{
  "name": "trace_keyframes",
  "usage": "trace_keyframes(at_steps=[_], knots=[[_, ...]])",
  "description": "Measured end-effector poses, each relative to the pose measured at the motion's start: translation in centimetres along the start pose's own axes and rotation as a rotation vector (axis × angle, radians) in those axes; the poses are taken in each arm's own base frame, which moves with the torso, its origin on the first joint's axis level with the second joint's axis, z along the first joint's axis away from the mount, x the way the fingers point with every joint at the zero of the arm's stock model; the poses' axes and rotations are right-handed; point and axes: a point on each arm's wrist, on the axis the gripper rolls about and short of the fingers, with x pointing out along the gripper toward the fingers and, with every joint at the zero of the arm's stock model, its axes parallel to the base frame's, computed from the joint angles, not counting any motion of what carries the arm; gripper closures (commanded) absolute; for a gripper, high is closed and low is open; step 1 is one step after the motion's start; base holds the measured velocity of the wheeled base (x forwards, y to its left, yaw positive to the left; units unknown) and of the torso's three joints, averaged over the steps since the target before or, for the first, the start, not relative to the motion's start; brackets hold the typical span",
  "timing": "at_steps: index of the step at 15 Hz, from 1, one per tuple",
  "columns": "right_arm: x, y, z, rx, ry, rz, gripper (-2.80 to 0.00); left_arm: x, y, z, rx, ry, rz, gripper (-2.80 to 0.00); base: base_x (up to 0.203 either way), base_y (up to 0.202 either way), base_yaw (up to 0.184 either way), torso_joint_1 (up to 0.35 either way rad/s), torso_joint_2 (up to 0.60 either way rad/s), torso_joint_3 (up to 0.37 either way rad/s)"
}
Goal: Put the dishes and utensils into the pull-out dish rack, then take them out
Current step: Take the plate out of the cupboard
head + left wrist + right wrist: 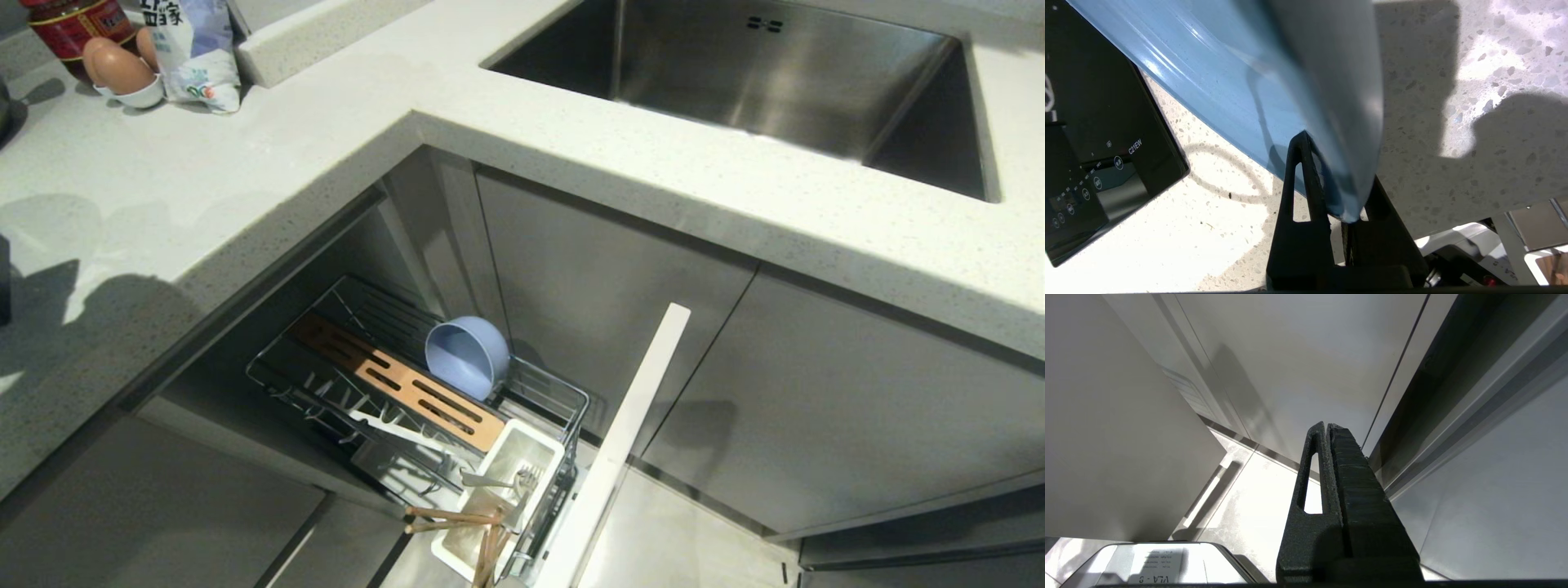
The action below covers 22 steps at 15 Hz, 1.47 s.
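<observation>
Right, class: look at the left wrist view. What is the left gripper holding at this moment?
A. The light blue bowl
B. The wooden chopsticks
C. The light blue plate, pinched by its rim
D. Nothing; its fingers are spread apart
C: in the left wrist view the left gripper is shut on the rim of the light blue plate above the speckled countertop, while the bowl and chopsticks sit in the dish rack.

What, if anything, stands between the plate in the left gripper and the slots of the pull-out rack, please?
Nothing visible blocks it. The left gripper grips the plate by its rim above the countertop. In the pull-out rack the bowl sits on the far side and the wire slots beside the wooden strip hold no dish.
</observation>
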Motion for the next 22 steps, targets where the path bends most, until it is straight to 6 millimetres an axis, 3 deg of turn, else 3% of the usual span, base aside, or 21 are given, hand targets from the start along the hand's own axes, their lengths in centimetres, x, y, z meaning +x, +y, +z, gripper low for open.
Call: trace_keyframes(at_steps=[7,8,17,22], knots=[[0.0,0.0,0.0,0.000,0.000,0.000,0.00,0.1,-0.2,0.1,0.000,0.003,-0.002,0.00,0.000,0.000,0.000,0.000,0.00,0.000],[0.0,0.0,0.0,0.000,0.000,0.000,0.00,0.1,-0.2,0.0,-0.001,0.002,-0.003,-2.80,0.000,0.000,0.000,0.000,0.00,0.000],[0.0,0.0,0.0,0.000,0.000,0.000,0.00,-0.7,0.8,0.0,-0.042,-0.043,-0.019,-2.80,0.000,0.000,0.000,0.000,0.00,0.000],[0.0,0.0,0.0,0.000,0.000,0.000,0.00,-4.5,1.0,0.8,-0.222,-0.258,-0.351,-2.80,0.000,0.000,0.000,0.000,0.00,0.000]])
